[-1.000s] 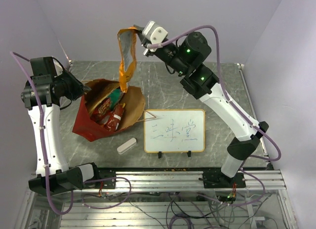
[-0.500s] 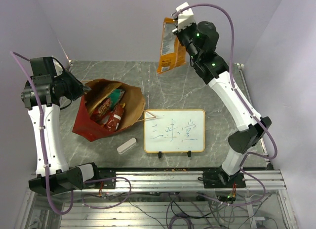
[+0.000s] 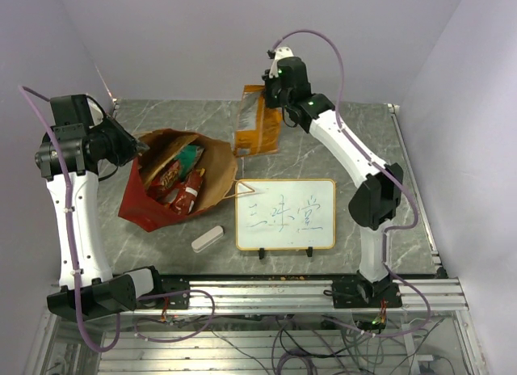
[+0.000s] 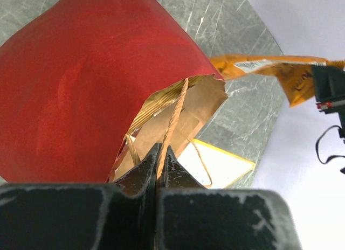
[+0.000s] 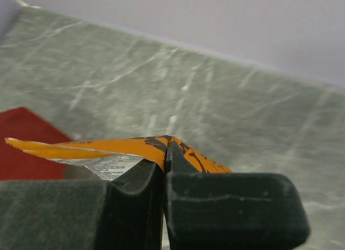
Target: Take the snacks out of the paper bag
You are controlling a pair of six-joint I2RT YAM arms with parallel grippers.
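Observation:
The red paper bag [image 3: 141, 205] lies open on the table's left, brown inside, with red, yellow and teal snack packets [image 3: 179, 177] in it. My left gripper [image 3: 139, 147] is shut on the bag's thin handle [image 4: 173, 112] at its far-left rim; the red outside [image 4: 81, 83] fills the left wrist view. My right gripper [image 3: 271, 88] is shut on the top edge of the large orange snack bag [image 3: 257, 123], which hangs just right of the paper bag, low over the table. The orange bag also shows in the right wrist view [image 5: 108, 148] and the left wrist view [image 4: 275, 67].
A framed whiteboard [image 3: 285, 214] with writing stands in front of the orange bag, at centre right. A small white eraser block [image 3: 208, 238] lies in front of the paper bag. The bag's second handle [image 3: 246, 189] rests on the whiteboard's corner. Grey marble table [image 3: 358, 121].
My right arm has swung the orange bag from high above the paper bag rightward and then down toward the table behind the whiteboard. The left arm and paper bag have not moved.

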